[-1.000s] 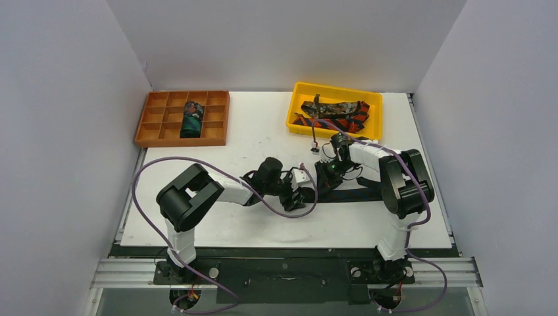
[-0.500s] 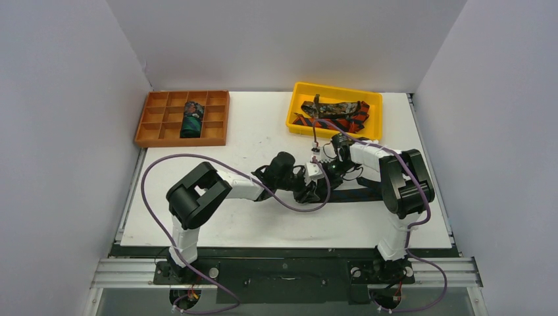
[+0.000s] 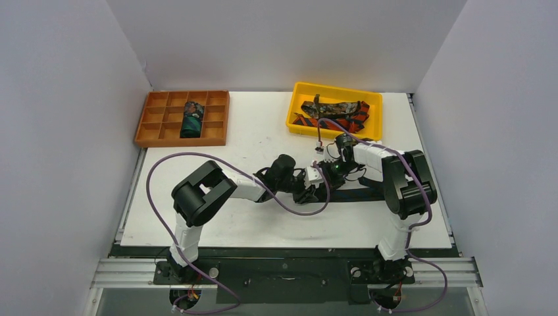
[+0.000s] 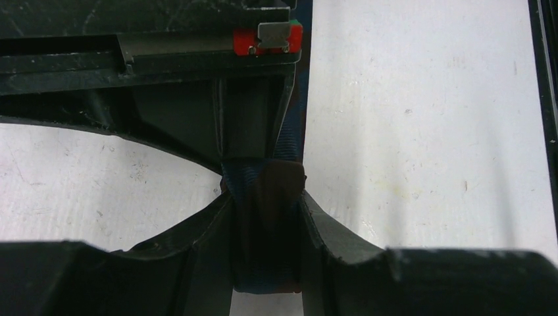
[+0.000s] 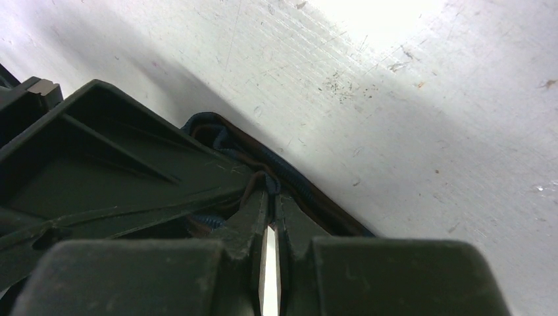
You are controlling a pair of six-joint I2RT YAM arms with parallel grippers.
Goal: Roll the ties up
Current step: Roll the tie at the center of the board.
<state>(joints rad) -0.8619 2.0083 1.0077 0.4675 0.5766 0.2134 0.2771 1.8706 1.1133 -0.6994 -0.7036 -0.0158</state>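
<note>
Your left fingers (image 4: 329, 227) are clenched on a folded end of the navy tie (image 4: 247, 181), mid-bench (image 3: 263, 227). Your right fingers (image 5: 299, 224) meet it there, pinched nearly together on the bunched fabric edge. The rest of the tie lies flat, running toward the right arm.
</note>
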